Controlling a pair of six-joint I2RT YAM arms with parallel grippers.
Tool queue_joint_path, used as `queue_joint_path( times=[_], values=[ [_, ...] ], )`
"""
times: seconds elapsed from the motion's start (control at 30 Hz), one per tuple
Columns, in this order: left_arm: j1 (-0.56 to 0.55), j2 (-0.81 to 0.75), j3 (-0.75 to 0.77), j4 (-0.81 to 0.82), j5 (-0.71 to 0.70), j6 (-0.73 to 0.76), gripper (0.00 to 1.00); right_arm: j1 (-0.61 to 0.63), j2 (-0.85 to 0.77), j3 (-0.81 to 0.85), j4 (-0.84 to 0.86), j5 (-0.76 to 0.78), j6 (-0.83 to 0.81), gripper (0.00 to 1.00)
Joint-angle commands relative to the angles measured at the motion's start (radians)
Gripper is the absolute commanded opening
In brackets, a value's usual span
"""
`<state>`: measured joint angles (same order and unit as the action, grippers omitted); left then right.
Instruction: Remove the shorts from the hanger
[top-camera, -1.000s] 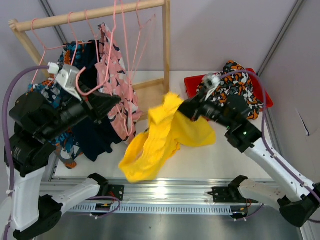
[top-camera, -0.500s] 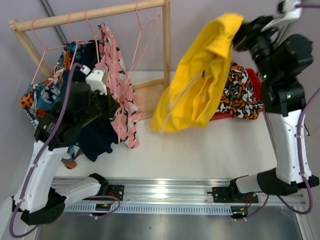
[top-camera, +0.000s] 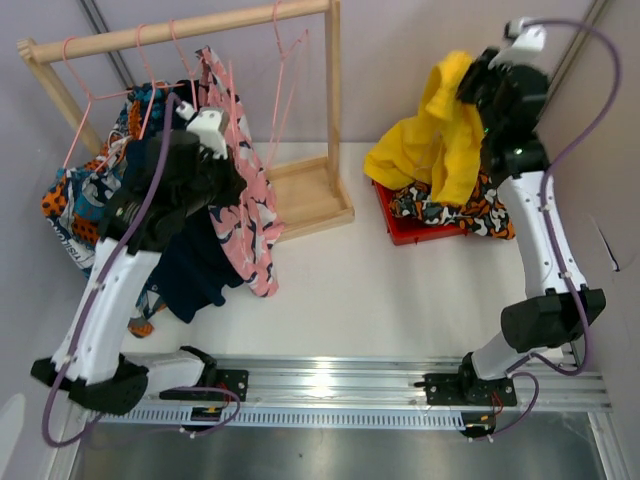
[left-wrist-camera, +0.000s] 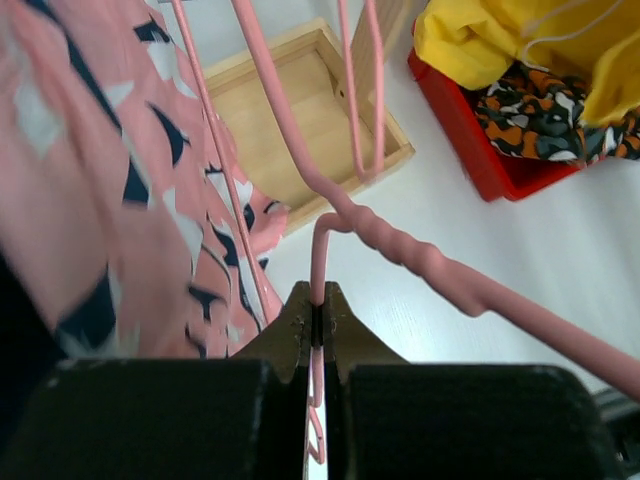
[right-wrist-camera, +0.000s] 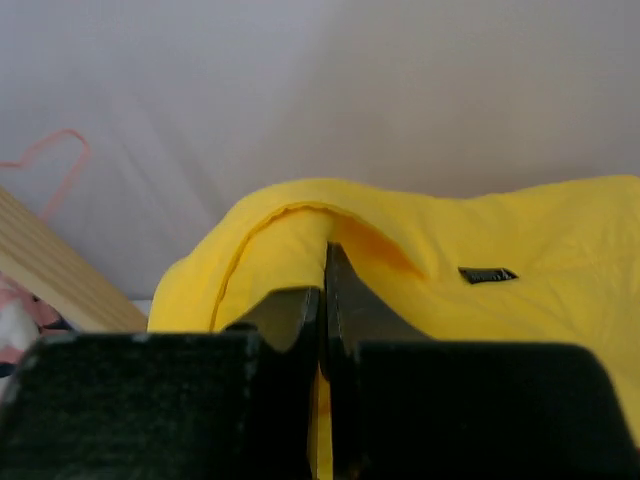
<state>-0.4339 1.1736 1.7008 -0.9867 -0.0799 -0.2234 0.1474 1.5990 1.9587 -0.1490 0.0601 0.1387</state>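
The yellow shorts (top-camera: 430, 140) hang from my right gripper (top-camera: 470, 85), which is shut on a fold of them (right-wrist-camera: 400, 230) high above the red bin (top-camera: 400, 225); their lower end rests on the orange-black patterned shorts (top-camera: 475, 212) in the bin. My left gripper (top-camera: 222, 180) is shut on a pink wire hanger (left-wrist-camera: 400, 250) beside the pink patterned shorts (top-camera: 245, 220), which hang on the rack. The navy shorts (top-camera: 195, 270) and the blue-orange-white patterned shorts (top-camera: 80, 200) hang further left. In the left wrist view the jaws (left-wrist-camera: 318, 310) pinch the hanger's wire.
The wooden rack's top bar (top-camera: 180, 28) runs across the back left, its post and box base (top-camera: 310, 195) at mid-table. Bare pink hangers (top-camera: 285, 70) hang near the post. A grey wall stands behind.
My right gripper carried the yellow shorts from mid-table up and right, over the red bin. My left arm moved back and down toward the rack with the hanger.
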Motion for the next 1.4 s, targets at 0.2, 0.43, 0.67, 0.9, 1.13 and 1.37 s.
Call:
queue_joint_path(
  times=[0.2, 0.43, 0.67, 0.9, 1.13, 1.37],
  values=[
    [0.095, 0.332, 0.356, 0.112, 0.103, 0.052, 0.0, -0.005, -0.279, -0.788, 0.408, 0.004, 0.148, 0.0],
    [0.101, 0.583, 0.879, 0.022, 0.1, 0.056, 0.0, -0.008, -0.344, -1.018, 0.445, -0.043, 0.193, 0.0],
    [0.101, 0.471, 0.801, 0.161, 0.091, 0.042, 0.0, -0.008, -0.349, -1.074, 0.45, -0.085, 0.208, 0.0],
    [0.109, 0.491, 0.813, 0.161, 0.055, 0.056, 0.0, -0.006, -0.355, -1.093, 0.462, -0.117, 0.243, 0.0],
    [0.13, 0.56, 0.801, 0.209, 0.072, 0.004, 0.0, -0.008, -0.401, -1.142, 0.444, -0.114, 0.252, 0.0],
    [0.141, 0.603, 0.74, 0.23, 0.146, -0.037, 0.0, -0.006, -0.453, -1.187, 0.425, -0.1, 0.242, 0.0]
  ],
)
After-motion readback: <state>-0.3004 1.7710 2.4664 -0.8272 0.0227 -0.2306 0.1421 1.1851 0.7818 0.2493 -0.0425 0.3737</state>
